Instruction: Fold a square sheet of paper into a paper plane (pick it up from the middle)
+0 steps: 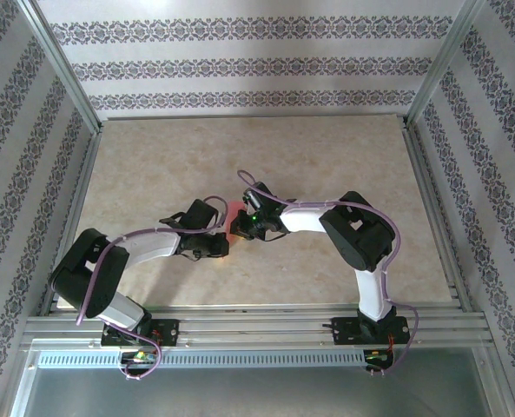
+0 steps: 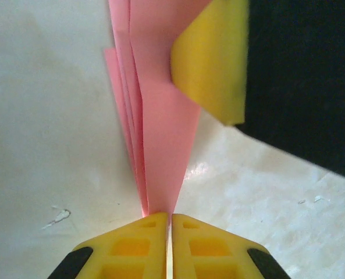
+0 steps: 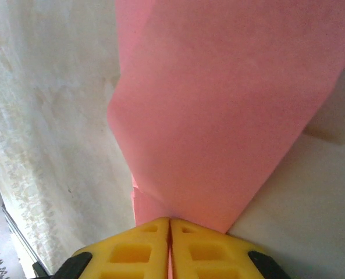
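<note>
Showing a late stage of the fold: the plane (image 2: 160, 145) is narrow and many-layered rather than a flat square, its stacked edges fanning slightly on the left in the left wrist view. Only the right claw is clamped on it. The left claw (image 2: 171, 216) has one narrow end between slightly parted tips. The right claw (image 3: 170, 220) grips another part, from which the plane (image 3: 219, 104) widens away as a broad pink face. A yellow finger (image 2: 210, 64) of the right claw overlaps the plane's far part in the left wrist view. From above, the two arms meet near the middle of the desk (image 1: 326, 156), with the plane (image 1: 234, 228) a small pink patch between the claws. Judged done: the main lengthwise folds. Judged left: a last crease or a spreading of the wings, then release — the finished shape cannot be confirmed, since the claws cover much of it. Whether the plane rests on the desk or hangs just above it cannot be told.
</note>
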`<state>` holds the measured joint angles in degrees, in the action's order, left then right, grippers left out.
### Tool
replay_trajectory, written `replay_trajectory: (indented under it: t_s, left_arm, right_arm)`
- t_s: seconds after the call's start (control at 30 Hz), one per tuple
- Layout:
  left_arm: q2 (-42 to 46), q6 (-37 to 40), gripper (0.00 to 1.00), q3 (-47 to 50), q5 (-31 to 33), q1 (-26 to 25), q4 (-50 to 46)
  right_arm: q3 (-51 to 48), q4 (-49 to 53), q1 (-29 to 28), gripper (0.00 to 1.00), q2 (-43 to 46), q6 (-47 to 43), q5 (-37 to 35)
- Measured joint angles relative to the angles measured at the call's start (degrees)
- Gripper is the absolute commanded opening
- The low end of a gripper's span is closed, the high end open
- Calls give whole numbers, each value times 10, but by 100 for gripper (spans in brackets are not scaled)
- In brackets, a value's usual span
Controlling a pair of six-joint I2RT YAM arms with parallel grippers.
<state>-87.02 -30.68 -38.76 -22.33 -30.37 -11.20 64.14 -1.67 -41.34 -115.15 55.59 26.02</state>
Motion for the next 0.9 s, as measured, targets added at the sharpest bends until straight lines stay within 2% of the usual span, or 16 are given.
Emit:
replay_trajectory:
  t_s: [0.6,0.9]
  left_arm:
    - [-3,0,11,1,17,-13,-1]
    - [20,-1,10,15,36,-41,-21]
  right_arm:
    - [4,2,7,12,-6,6,17]
    - [5,0,7,12,-8,15,19]
